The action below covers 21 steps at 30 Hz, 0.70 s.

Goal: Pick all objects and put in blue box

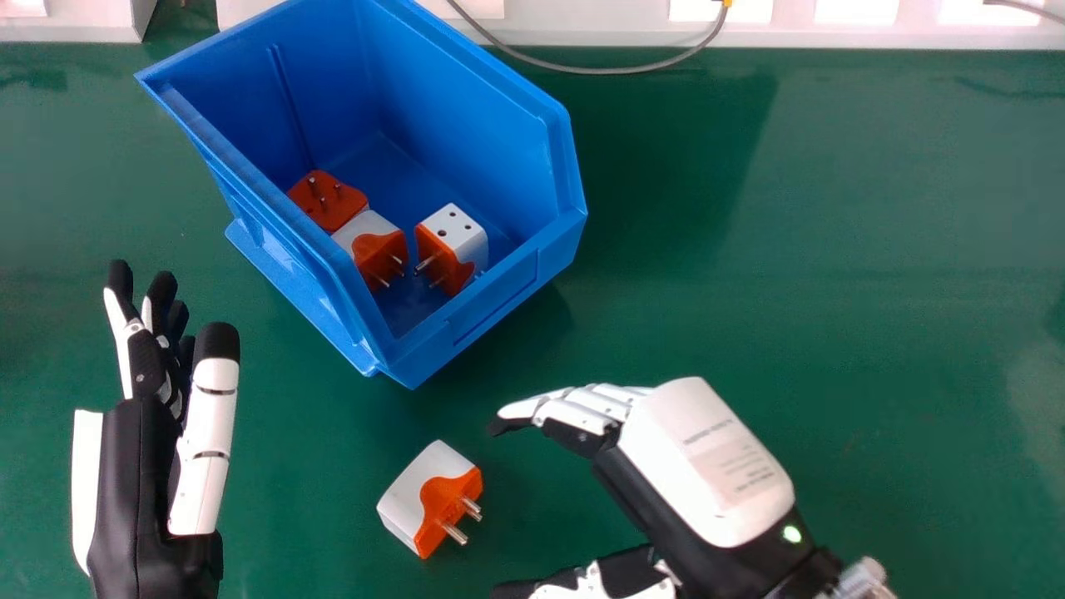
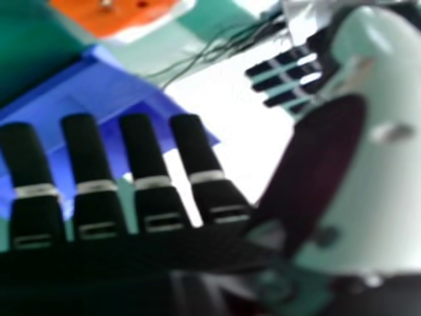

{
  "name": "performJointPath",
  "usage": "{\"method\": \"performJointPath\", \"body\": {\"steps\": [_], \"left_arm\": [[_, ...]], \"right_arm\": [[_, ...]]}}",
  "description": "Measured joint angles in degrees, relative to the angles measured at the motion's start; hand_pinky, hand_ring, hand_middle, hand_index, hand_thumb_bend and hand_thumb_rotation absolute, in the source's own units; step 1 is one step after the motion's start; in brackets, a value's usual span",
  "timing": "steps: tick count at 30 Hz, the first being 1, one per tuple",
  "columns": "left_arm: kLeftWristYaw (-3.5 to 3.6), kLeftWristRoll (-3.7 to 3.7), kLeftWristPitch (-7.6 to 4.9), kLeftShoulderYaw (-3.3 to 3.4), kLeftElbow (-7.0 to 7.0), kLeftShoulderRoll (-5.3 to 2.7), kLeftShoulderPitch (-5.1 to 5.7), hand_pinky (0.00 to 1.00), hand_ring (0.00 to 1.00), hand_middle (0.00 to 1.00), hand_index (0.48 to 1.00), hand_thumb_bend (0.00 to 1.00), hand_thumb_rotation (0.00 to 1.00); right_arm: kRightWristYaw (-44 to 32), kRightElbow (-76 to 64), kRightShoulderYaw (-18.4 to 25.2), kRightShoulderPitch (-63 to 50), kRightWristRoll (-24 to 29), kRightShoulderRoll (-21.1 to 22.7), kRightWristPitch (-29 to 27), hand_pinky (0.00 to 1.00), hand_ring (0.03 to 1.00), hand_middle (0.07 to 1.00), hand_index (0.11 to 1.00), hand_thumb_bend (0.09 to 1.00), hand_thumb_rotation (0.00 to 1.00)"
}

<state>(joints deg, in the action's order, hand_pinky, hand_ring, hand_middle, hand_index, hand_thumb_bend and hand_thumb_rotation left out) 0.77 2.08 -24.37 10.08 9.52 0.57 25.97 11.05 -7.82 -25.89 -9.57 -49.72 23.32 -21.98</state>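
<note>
So, the loose adapter point(image 1: 408, 503) lies just left of the right hand point(image 1: 682, 453), the nearer one, fingers relaxed and empty.

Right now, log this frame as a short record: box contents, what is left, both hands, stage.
box: blue box, opening toward the robot's side
inside: three orange-and-white adapters
outside: one loose adapter on the green table, prongs showing
right hand: open, beside the loose adapter
left hand: open, left of it
stage: one adapter not yet boxed
</note>
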Motion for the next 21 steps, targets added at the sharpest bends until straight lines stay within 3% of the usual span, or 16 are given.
{"method": "performJointPath", "body": {"steps": [7, 12, 14, 18, 21], "left_arm": [[-0.54, -1.03, 0.31, -0.16, 0.73, -0.05, 0.20, 1.00, 1.00, 1.00, 1.000, 0.52, 0.84], [-0.86, -1.00, 0.37, -0.34, 1.15, -0.27, 0.25, 1.00, 1.00, 1.00, 1.000, 0.54, 0.83], [-1.10, -1.40, 0.41, -0.42, 1.38, -0.30, 0.36, 1.00, 1.00, 1.00, 1.000, 0.54, 0.85], [-1.31, -1.76, 0.40, -0.49, 1.90, -0.54, 0.78, 1.00, 1.00, 1.00, 1.000, 0.44, 0.83], [-1.33, -1.73, 0.41, -0.54, 2.04, -0.72, 1.03, 1.00, 1.00, 1.00, 1.000, 0.44, 0.83]], "right_arm": [[-2.4, 5.1, -2.2, 6.8, -0.2, -1.0, -2.2, 0.57, 0.679, 0.732, 0.728, 0.571, 0.48], [-2.2, 9.2, -3.9, 10.8, -1.8, -1.4, -4.1, 0.60, 0.713, 0.761, 0.759, 0.568, 0.49], [-2.2, 10.5, -4.4, 12.5, -2.5, -1.4, -5.1, 0.61, 0.723, 0.772, 0.771, 0.567, 0.48], [-2.6, 12.8, -5.6, 16.2, -3.2, -1.2, -6.6, 0.62, 0.755, 0.806, 0.797, 0.567, 0.48], [-3.5, 13.8, -6.4, 18.6, -3.6, -0.9, -7.5, 0.63, 0.770, 0.820, 0.806, 0.558, 0.50]]}}
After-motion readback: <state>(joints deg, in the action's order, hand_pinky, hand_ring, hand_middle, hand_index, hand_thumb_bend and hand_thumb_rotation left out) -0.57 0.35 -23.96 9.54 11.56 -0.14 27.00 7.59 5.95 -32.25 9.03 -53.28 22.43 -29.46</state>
